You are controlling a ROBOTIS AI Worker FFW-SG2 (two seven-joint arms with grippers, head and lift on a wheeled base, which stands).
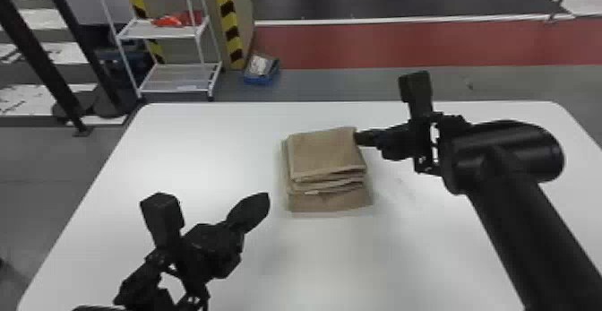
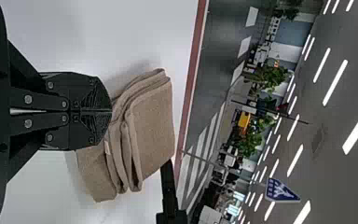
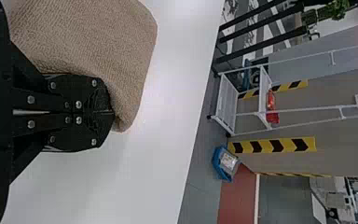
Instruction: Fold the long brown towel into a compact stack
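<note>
The brown towel (image 1: 327,153) lies folded in a layered, roughly square stack near the table's middle, with its lowest part extending at the near side. My left gripper (image 1: 265,199) is shut and empty, left of the stack with a gap between. In the left wrist view, my left gripper (image 2: 110,112) has its fingers together in front of the towel (image 2: 151,128). At the stack's far right corner is my right gripper (image 1: 359,138). Shown closer in the right wrist view, the shut right gripper (image 3: 113,112) meets the edge of the towel (image 3: 93,42), its closed fingers partly over the cloth.
The white table (image 1: 179,153) surrounds the stack, and its far edge runs behind it. Beyond that edge, a white shelf rack (image 1: 179,79) and a blue bin (image 1: 261,79) stand on the floor. The right forearm extends over the table's right side.
</note>
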